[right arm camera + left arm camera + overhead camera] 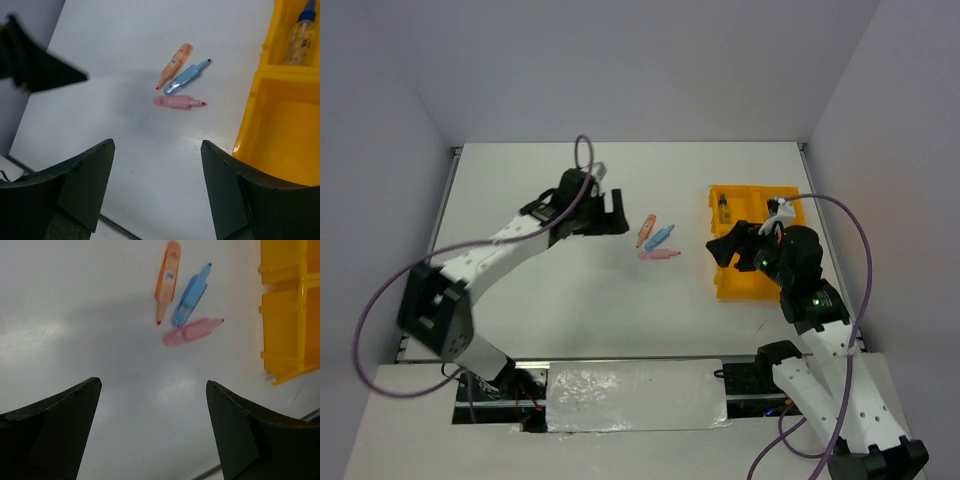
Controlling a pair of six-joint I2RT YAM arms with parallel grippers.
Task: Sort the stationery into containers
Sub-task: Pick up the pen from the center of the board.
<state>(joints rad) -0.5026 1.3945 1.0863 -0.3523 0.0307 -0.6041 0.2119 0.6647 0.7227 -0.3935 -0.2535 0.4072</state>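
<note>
Stationery lies loose at the middle of the white counter [570, 300]: three slim, translucent clip-like pieces, each tapering to a small darker tip. An orange piece [167, 281] with a tiny label and a blue piece [190, 296] lie side by side on the same slant, close together. A pink piece [192, 331] lies crosswise just beside their near ends; whether it touches the blue one I cannot tell. To their right, well apart, sits a yellow-orange tray [740, 288] with square compartments. In its far-left compartment lies a small bottle [301, 37], clear-bodied with a blue cap. The other compartment that the right wrist view shows holds nothing visible. The left pincer [152, 385] is released, fingers spread wide with nothing between them, and hangs over bare counter to the left of the three pieces. The right pincer [157, 144] is also released and holds nothing, its fingers apart at the tray's left edge, pointing toward the coloured pieces
</note>
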